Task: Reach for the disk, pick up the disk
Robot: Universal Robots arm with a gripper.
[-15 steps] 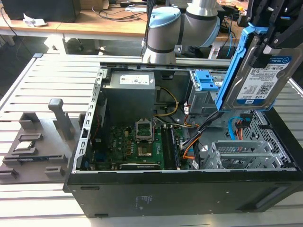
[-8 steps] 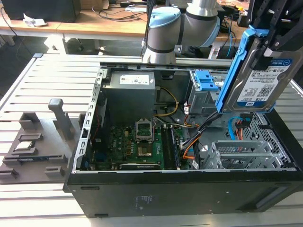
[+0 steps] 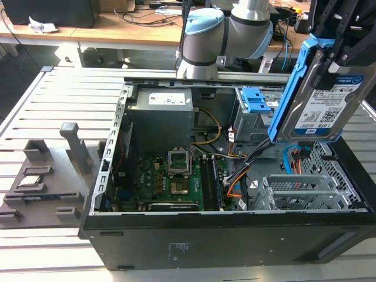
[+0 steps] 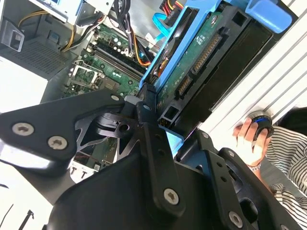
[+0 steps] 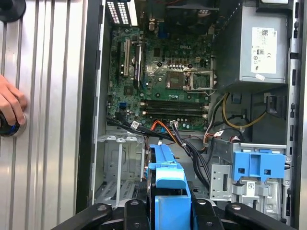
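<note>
Disk (image 3: 322, 108) first: it hangs in the air above the open computer case (image 3: 235, 235), up at the exterior view's right, held on its edge with the label facing out. The blue bracket (image 3: 292, 88) runs around it, so the drive and its frame come up as one piece. The fingers (image 5: 168, 211) are clamped on the disk from both sides, and in the second wrist view the black arms of the gripper (image 4: 158, 129) squeeze the end of the drive where its plugs are. It looks lifted well clear of the metal drive cage (image 3: 299, 191) below, so nothing snags. I think the pick-up is done. Another blue caddy (image 3: 257, 100) sits in its slot deeper in the case. A person's hand (image 5: 10, 103) rests on a round knob on the slatted tabletop (image 3: 59, 94), beside the case.
</note>
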